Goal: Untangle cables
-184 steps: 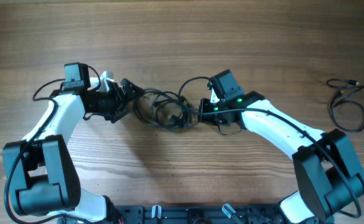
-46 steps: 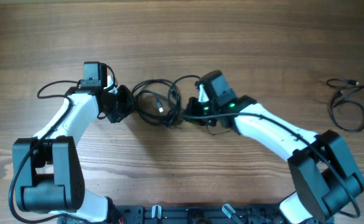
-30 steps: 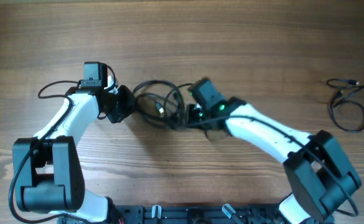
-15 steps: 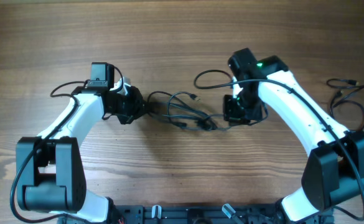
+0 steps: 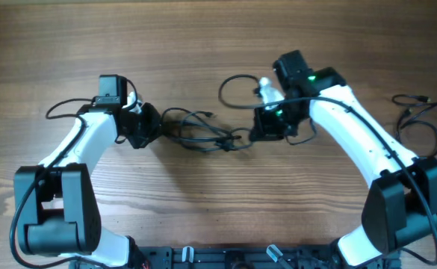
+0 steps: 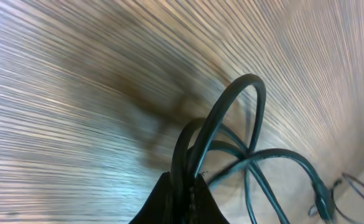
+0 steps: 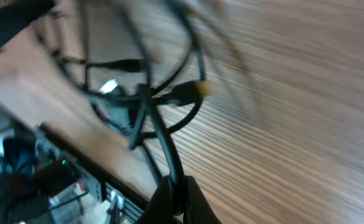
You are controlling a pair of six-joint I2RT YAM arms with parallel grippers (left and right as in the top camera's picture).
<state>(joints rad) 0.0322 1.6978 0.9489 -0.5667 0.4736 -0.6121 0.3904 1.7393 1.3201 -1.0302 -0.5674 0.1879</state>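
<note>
Wood-grain tabletop [image 5: 218,45] now shows through the cables [image 5: 207,134], drawn thin at centre since my right pincer [image 5: 257,133], pinched shut on a strand, swung toward three o'clock, away from my left pincer [image 5: 158,128], shut on another at nine, so I judge the knot is loosening.

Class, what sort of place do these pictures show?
Likely a robotics test bench: a wooden table, a white left arm and right arm, and tangled black cables stretched between them.
</note>
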